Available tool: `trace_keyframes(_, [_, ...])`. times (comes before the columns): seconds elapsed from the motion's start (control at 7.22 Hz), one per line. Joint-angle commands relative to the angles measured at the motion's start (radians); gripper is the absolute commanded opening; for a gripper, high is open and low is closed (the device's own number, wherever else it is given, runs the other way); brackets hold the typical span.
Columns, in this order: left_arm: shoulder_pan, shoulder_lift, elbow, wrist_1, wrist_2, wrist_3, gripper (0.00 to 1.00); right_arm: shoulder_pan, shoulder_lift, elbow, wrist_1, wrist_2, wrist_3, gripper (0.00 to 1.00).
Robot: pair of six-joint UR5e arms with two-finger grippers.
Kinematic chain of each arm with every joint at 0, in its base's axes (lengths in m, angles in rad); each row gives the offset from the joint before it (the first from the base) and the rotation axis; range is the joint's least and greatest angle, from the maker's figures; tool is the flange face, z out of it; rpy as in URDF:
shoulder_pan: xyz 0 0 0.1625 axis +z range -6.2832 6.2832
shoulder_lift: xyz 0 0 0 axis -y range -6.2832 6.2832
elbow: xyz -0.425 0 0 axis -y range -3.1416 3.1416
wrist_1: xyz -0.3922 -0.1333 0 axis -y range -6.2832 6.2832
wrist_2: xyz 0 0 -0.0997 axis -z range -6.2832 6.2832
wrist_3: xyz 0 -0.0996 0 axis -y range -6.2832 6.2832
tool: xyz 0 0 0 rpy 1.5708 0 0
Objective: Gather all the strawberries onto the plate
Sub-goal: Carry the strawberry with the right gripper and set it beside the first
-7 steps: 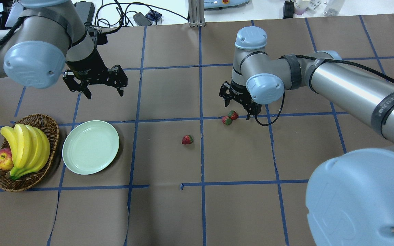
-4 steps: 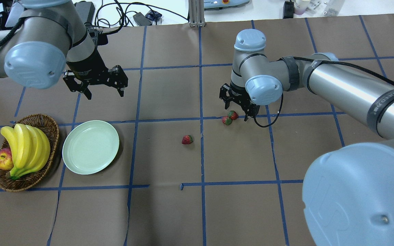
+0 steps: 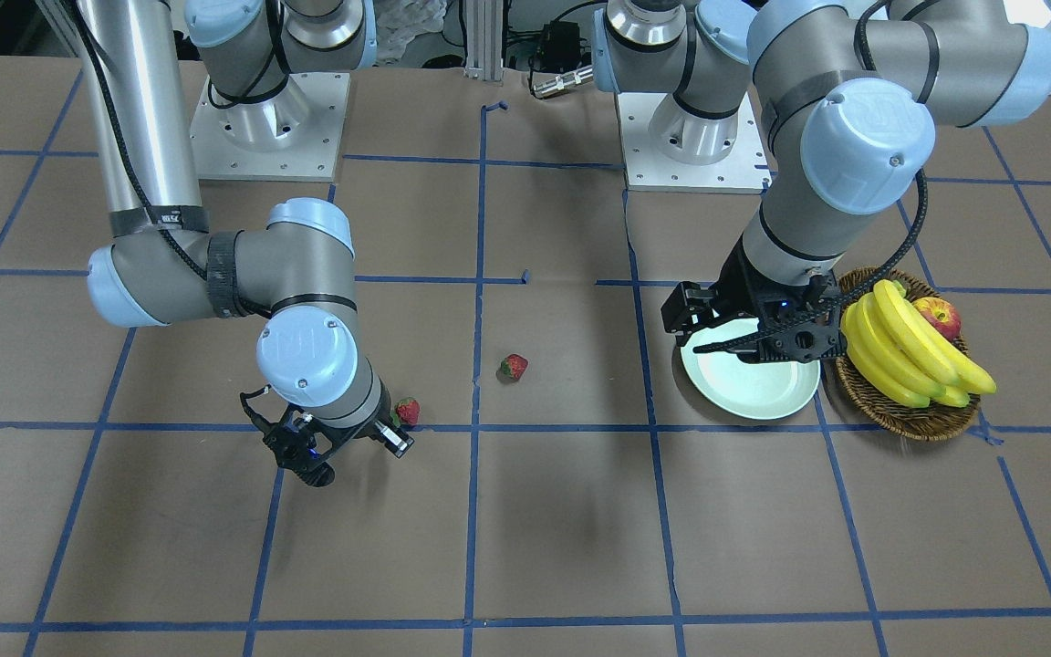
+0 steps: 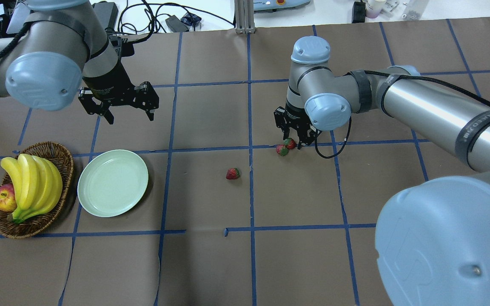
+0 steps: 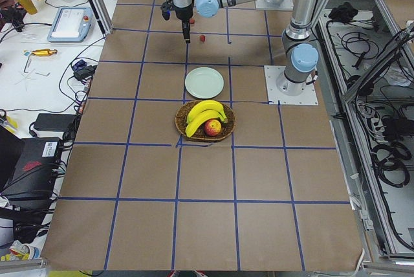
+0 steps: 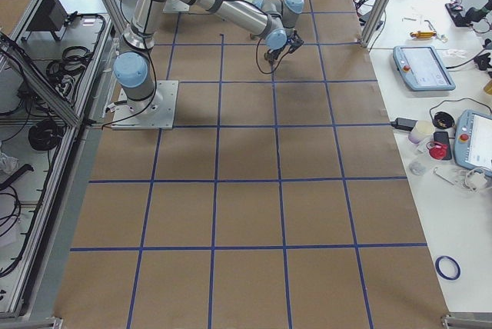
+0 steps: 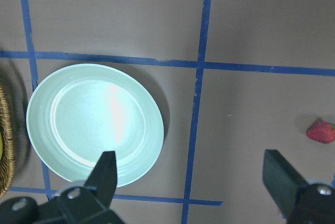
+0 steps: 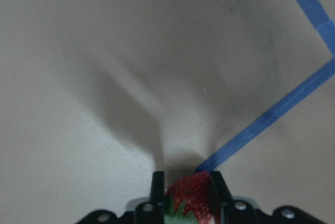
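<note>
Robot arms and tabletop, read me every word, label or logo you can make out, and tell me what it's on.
"UR": raised logo on the left arm's blue joint cap, faint.
Print on the right arm's dark band: too blurred to read.
White print on the left wrist housing: too small to read.
Plate: none.

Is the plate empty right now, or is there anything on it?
Empty. The plate shows only bare green surface in the overhead and left wrist views; nothing lies on it.

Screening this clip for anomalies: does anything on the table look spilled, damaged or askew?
Nothing stands out. The plate lies flat and empty beside the basket; the right gripper pinches one strawberry, while a second strawberry and a third strawberry lie loose.
</note>
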Motion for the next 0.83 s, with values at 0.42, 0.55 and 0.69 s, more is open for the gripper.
trace_keyframes(0.42, [0.0, 0.002, 0.0, 0.0, 0.002, 0.001, 1.0, 0.014, -0.063, -0.119, 0.061, 0.009, -0.027, 0.0])
trace_keyframes(0.55, [0.0, 0.003, 0.0, -0.002, 0.003, 0.004, 1.0, 0.064, -0.068, -0.125, 0.049, 0.051, -0.042, 0.0])
trace_keyframes(0.69, [0.006, 0.005, 0.001, -0.002, 0.006, 0.015, 1.0, 0.119, -0.064, -0.13, 0.041, 0.054, -0.044, 0.0])
